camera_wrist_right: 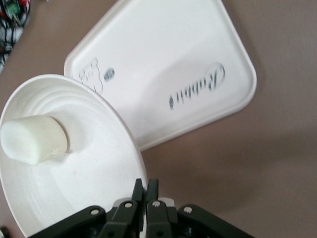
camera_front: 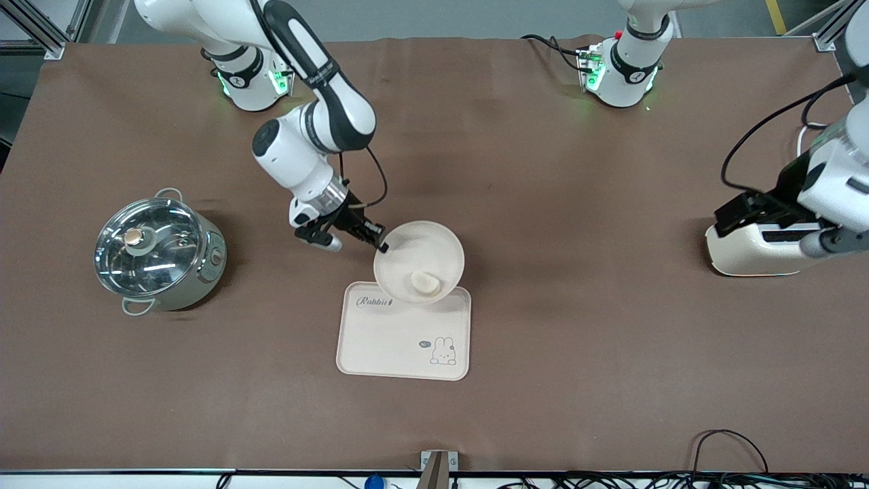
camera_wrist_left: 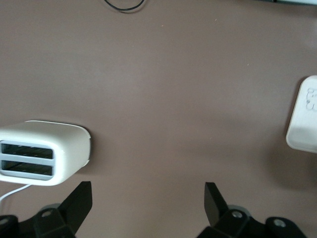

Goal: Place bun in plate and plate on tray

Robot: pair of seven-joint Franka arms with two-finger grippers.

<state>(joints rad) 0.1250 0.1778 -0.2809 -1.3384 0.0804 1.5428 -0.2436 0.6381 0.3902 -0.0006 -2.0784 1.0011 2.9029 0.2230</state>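
Observation:
My right gripper (camera_front: 381, 246) is shut on the rim of the round cream plate (camera_front: 428, 251) and holds it tilted over the tray's edge nearest the robots. The pale bun (camera_front: 425, 282) lies in the plate's lower part. In the right wrist view the fingers (camera_wrist_right: 146, 191) pinch the plate's rim (camera_wrist_right: 124, 144), with the bun (camera_wrist_right: 33, 140) inside. The cream rectangular tray (camera_front: 394, 339) with the "Rabbit" word lies flat on the table, also seen in the right wrist view (camera_wrist_right: 163, 64). My left gripper (camera_wrist_left: 147, 198) is open and empty above the table beside the toaster.
A cream two-slot toaster (camera_front: 747, 250) stands at the left arm's end of the table, also in the left wrist view (camera_wrist_left: 44, 151). A steel pot with a glass lid (camera_front: 157, 250) stands at the right arm's end. A tray corner (camera_wrist_left: 304, 119) shows in the left wrist view.

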